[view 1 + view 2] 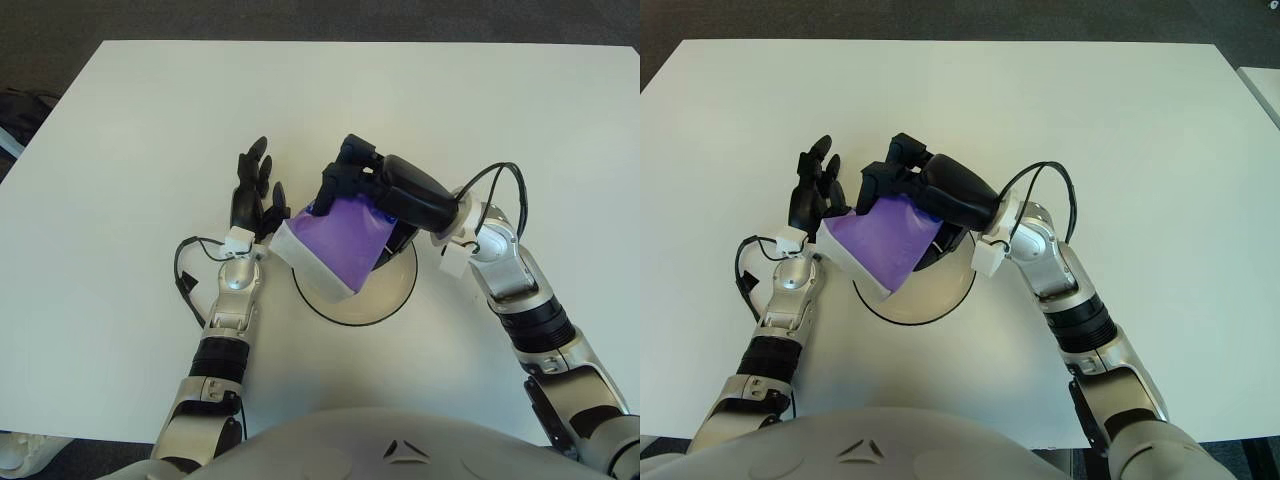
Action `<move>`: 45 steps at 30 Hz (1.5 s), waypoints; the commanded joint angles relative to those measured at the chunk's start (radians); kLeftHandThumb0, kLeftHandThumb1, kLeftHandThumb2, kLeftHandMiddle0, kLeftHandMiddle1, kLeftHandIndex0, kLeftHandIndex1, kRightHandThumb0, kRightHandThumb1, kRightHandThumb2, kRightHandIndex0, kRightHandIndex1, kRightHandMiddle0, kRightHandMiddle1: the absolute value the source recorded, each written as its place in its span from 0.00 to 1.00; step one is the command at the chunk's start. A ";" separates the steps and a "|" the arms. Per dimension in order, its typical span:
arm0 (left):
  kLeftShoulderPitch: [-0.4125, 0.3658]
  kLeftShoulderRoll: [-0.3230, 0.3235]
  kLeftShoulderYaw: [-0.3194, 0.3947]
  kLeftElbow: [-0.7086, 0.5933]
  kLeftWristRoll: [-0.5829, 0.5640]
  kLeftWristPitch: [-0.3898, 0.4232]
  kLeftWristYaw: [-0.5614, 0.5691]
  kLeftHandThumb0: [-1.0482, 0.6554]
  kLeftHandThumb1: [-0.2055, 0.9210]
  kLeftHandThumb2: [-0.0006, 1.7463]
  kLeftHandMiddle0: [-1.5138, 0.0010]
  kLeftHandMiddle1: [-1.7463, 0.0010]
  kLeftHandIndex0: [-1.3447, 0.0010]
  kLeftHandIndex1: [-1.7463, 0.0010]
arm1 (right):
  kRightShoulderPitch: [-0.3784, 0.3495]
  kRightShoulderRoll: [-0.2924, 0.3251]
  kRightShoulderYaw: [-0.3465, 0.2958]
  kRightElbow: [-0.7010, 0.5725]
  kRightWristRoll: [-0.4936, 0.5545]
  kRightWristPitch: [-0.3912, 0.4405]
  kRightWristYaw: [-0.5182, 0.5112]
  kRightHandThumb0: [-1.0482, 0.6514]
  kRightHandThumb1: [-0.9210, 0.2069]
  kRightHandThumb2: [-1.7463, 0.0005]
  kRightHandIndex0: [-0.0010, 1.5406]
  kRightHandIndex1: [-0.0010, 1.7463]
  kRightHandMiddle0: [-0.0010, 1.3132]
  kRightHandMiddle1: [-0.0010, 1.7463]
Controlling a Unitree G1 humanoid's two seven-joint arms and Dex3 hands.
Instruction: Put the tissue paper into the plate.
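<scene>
Now tissue pack under right hand

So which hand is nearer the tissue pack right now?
Right. The right hand grips the purple tissue pack from its far end, holding it tilted over the plate. The left hand shows just left of the pack, fingers spread, holding nothing.

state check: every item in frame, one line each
Purple tissue pack with white end: gripped, tilted, over the plate's left part; contact with the plate unclear.
Round white plate with dark rim: on the table, nothing lying flat in it yet.
Right hand: fingers closed on the pack from above.
Left hand: fingers spread, holding nothing, left of the pack.
White table: flat.
</scene>
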 commanded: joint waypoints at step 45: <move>0.050 0.031 0.018 0.250 -0.003 -0.123 -0.004 0.12 1.00 0.50 0.79 0.99 1.00 0.64 | -0.305 -0.243 0.035 0.259 0.115 -0.235 0.336 0.00 0.00 0.66 0.00 0.00 0.00 0.00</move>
